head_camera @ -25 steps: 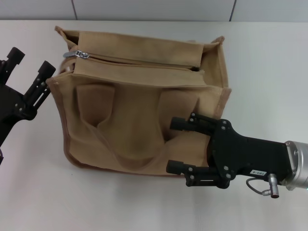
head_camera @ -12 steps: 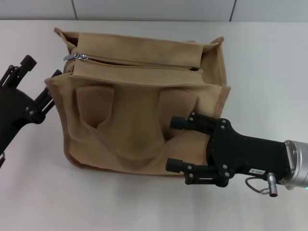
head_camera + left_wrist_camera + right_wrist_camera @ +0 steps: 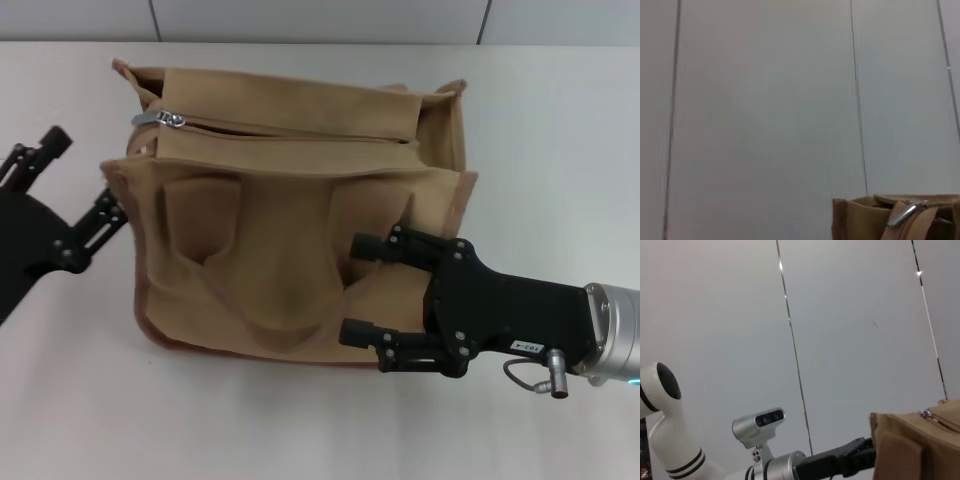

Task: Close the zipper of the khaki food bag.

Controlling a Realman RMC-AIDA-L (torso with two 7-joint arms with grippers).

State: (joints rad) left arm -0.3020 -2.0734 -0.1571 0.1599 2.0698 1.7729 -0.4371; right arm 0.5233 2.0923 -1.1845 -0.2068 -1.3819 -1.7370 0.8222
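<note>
Bracing the khaki food bag, right pincer spread open against its front; left pincer gapes empty beside zipper.

The khaki food bag fills the middle of the head view, a boxy tan canvas tote standing with its front pockets and loop handles facing the camera. The zipper runs along its top panel, silver pull at the upper left end.
</note>
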